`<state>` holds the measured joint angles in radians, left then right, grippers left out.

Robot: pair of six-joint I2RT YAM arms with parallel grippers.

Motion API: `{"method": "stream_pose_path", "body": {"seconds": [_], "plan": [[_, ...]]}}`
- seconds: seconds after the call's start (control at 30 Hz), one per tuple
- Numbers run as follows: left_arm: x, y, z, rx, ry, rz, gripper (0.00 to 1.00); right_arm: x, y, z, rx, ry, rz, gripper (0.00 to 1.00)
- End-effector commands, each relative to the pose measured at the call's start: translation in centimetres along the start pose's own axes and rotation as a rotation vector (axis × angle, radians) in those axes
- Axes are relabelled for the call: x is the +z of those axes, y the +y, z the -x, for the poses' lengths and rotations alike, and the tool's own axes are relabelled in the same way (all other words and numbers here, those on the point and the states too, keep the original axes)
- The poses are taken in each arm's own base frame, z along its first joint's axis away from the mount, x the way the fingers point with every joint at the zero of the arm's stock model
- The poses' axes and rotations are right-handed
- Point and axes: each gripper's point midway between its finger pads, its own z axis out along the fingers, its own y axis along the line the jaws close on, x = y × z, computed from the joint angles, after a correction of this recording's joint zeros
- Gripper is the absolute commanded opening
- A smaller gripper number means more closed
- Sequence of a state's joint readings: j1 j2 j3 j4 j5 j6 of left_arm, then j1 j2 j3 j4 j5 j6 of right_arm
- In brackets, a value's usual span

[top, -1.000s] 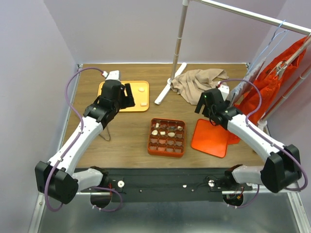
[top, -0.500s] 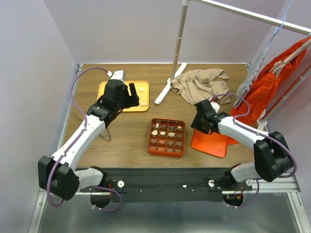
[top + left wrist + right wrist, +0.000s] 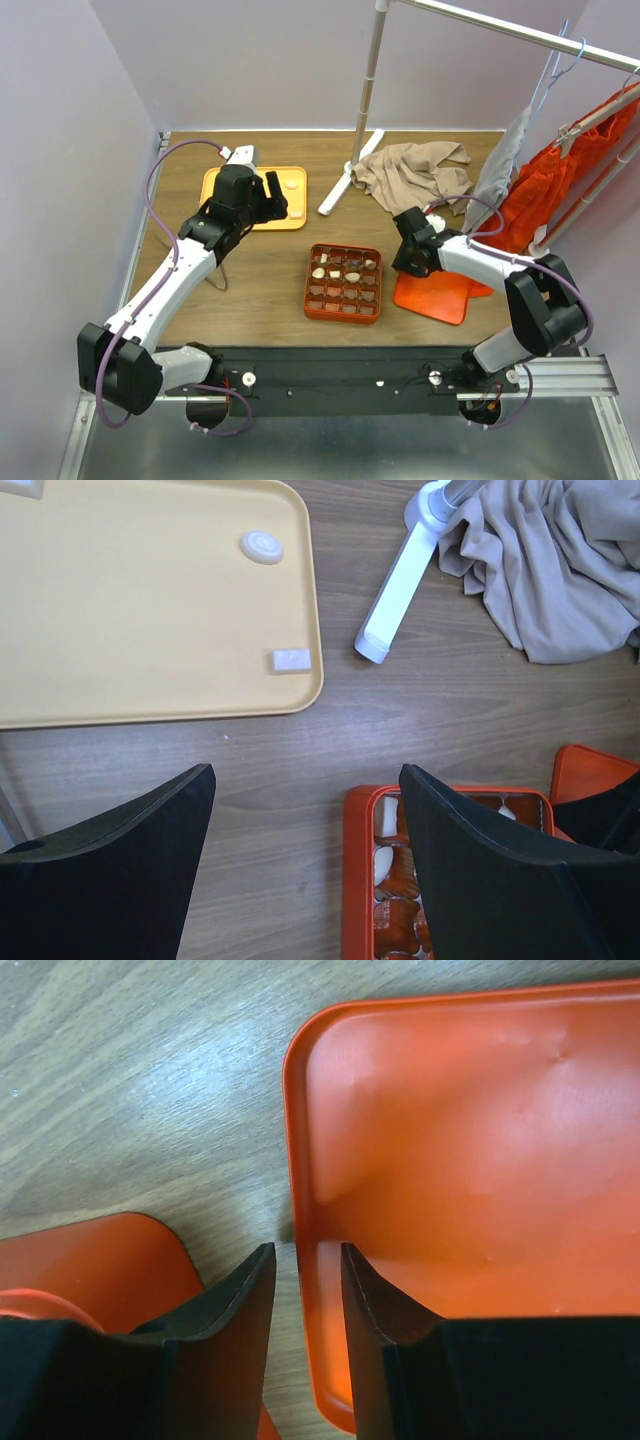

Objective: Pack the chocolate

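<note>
Where it sits, the chocolate [image 3: 352, 277] (cream, brown) looks tiny.

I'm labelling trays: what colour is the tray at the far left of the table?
Yellow. The tray shows best in the left wrist view.

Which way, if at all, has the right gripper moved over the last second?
Yes. The right gripper has come nearer and leftward, from beyond the far edge of the flat orange tray to its left edge, closer to the gridded box.
</note>
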<state>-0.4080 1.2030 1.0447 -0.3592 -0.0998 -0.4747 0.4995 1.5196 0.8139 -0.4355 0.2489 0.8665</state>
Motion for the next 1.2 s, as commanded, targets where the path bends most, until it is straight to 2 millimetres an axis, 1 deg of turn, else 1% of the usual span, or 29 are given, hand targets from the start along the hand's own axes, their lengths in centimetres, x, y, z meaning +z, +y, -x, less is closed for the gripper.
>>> {"method": "stream_pose_path", "body": {"seconds": [0.0,0.1,0.13,0.2,0.23,0.27,0.33,0.37,0.47,0.5,0.53,0.57,0.6,0.63,0.7,0.73,0.83,0.87,0.93,0.97,1.07,1.1,1.13,1.17], "plan": [[0.6,-0.2,-0.3,0.016,0.006,-0.016,0.84,0.3,0.2,0.9,-0.001,-0.046,-0.024,0.37],[0.7,0.0,-0.3,0.018,0.003,-0.009,0.84,0.7,-0.4,0.7,-0.015,-0.047,-0.045,0.3],[0.7,0.0,-0.2,0.015,0.0,-0.005,0.84,0.7,-0.5,0.7,-0.02,-0.048,-0.05,0.25],[0.8,0.2,-0.1,0.016,0.0,-0.001,0.85,0.8,-0.6,0.6,-0.033,-0.046,-0.052,0.14],[0.8,0.3,-0.1,0.014,0.002,0.003,0.85,0.7,-0.6,0.6,-0.04,-0.046,-0.048,0.04],[0.9,0.8,0.1,0.009,0.003,0.014,0.85,0.5,-0.4,0.8,-0.038,-0.05,-0.037,0.01],[0.9,1.1,0.4,0.004,0.001,0.009,0.85,-0.1,-0.3,1.0,-0.042,-0.06,-0.02,0.01],[0.8,1.6,1.1,-0.004,-0.013,0.015,0.85,-0.9,0.0,1.4,-0.037,-0.073,0.003,0.01],[0.5,2.1,2.5,-0.013,-0.039,0.008,0.85,-2.5,0.3,2.1,-0.053,-0.093,0.042,0.01],[0.6,3.1,3.0,-0.03,-0.043,0.024,0.85,-3.7,0.7,2.8,-0.055,-0.116,0.068,0.01],[0.7,3.6,3.2,-0.035,-0.04,0.033,0.85,-4.4,1.0,3.2,-0.059,-0.128,0.086,0.01],[1.0,3.9,3.3,-0.043,-0.022,0.019,0.85,-5.2,1.4,3.4,-0.066,-0.132,0.116,0.01],[1.1,3.8,3.3,-0.049,-0.007,-0.009,0.85,-6.5,2.0,4.2,-0.075,-0.159,0.158,0.01],[1.3,4.4,3.7,-0.062,-0.01,-0.01,0.85,-7.6,2.6,4.8,-0.073,-0.178,0.194,0.01],[1.6,3.9,3.9,-0.064,-0.007,-0.051,0.85,-9.2,3.7,5.6,-0.077,-0.199,0.258,0.01],[1.6,3.8,4.1,-0.065,-0.012,-0.06,0.85,-10.9,4.6,6.6,-0.074,-0.231,0.303,0.01],[1.7,3.6,4.4,-0.071,-0.021,-0.075,0.85,-13.0,6.3,7.6,-0.084,-0.247,0.385,0.01],[1.7,3.7,4.4,-0.073,-0.023,-0.074,0.85,-14.2,7.3,8.2,-0.085,-0.255,0.426,0.01],[1.7,3.7,4.4,-0.075,-0.022,-0.072,0.85,-15.4,8.3,8.9,-0.087,-0.266,0.47,0.01],[1.7,3.8,4.3,-0.076,-0.022,-0.073,0.85,-16.6,9.3,9.4,-0.086,-0.27,0.515,0.01],[1.6,3.8,4.2,-0.074,-0.027,-0.083,0.85,-18.5,11.3,9.7,-0.101,-0.262,0.621,0.01],[1.7,3.6,4.0,-0.076,-0.021,-0.099,0.86,-19.3,12.4,10.0,-0.108,-0.263,0.674,0.01],[1.7,3.5,4.0,-0.075,-0.022,-0.112,0.86,-19.9,13.2,10.0,-0.119,-0.255,0.715,0.01],[2.0,3.6,3.5,-0.077,-0.015,-0.118,0.86,-20.6,14.2,9.3,-0.14,-0.218,0.777,0.01]]}}
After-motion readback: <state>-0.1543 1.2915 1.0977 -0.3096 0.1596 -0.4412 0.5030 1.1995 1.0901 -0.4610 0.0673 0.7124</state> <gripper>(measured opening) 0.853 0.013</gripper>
